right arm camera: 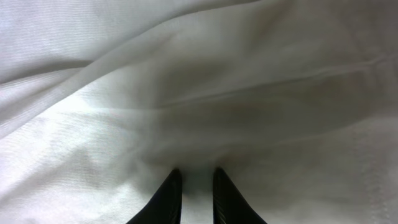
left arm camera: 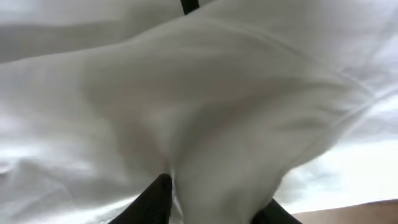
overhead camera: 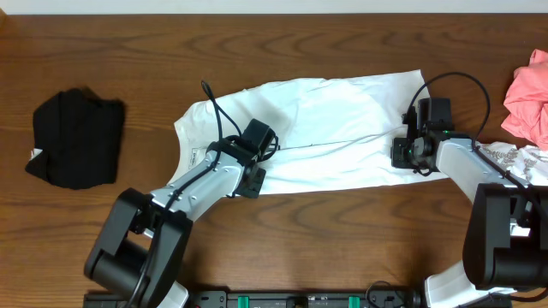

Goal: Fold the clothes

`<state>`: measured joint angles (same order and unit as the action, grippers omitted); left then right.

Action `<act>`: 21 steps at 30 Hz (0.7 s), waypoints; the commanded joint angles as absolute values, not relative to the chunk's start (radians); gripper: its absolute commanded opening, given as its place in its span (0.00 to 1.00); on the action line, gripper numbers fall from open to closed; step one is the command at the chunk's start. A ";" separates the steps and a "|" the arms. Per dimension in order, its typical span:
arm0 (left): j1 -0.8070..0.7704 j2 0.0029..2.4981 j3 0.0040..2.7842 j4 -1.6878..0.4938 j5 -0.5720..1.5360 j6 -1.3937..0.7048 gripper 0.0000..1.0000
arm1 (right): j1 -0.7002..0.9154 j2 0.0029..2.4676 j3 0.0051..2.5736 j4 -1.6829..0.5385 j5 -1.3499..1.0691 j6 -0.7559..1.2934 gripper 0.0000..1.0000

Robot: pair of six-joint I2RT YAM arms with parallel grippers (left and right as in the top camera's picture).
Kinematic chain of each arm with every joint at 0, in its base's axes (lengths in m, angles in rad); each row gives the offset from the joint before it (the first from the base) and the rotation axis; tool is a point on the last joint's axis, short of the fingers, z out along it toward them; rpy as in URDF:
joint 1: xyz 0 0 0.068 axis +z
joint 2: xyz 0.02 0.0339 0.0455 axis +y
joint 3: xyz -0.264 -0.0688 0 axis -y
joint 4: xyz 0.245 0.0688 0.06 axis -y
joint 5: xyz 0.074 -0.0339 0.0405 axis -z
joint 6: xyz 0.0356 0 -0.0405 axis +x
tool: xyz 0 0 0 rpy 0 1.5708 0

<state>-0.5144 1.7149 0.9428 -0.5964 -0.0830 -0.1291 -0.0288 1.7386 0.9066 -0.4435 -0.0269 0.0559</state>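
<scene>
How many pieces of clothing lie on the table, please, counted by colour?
white shirt: 1
black garment: 1
pink garment: 1
white cloth with grey pattern: 1
Total: 4

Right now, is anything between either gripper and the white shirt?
Nothing visible. The left gripper already has the cloth of the white T-shirt between its fingers, and the right gripper's fingertips rest on the cloth. The black garment and pink garment lie apart from it, off to either side.
</scene>
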 commanded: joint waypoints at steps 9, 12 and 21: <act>-0.516 1.571 0.939 -0.596 -0.121 -0.129 0.11 | -0.019 1.750 0.903 -0.446 -0.031 0.044 0.17; -0.517 1.571 0.939 -0.601 -0.116 -0.136 0.10 | -0.019 1.750 0.903 -0.446 -0.031 0.044 0.16; -0.541 1.573 0.936 -0.601 -0.053 -0.135 0.49 | -0.019 1.750 0.903 -0.446 -0.031 0.044 0.17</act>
